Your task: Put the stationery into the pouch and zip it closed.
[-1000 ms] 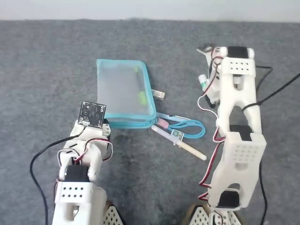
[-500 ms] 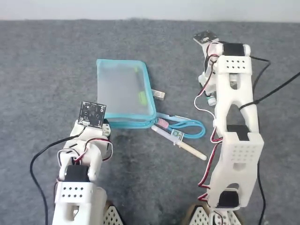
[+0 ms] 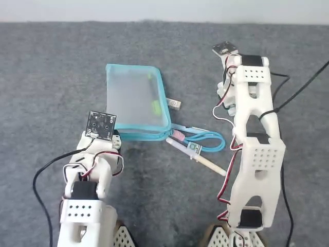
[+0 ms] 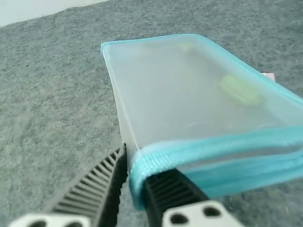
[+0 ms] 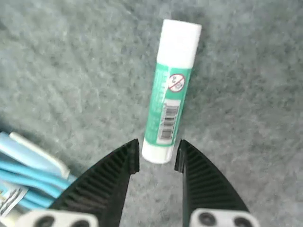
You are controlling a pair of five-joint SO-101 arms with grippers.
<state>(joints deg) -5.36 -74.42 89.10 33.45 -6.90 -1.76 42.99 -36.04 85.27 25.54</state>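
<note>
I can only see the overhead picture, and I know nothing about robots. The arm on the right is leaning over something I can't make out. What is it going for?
Observer: A glue stick with a white cap and a green label, lying flat on the grey mat.
Visitor: Has it grabbed it?
Observer: Not yet. The right gripper is open, with the stick's bottom end between its fingers.
Visitor: And the other arm, by the blue bag?
Observer: The left gripper is shut on a corner of the pouch, pinching its teal zipper edge.
</note>
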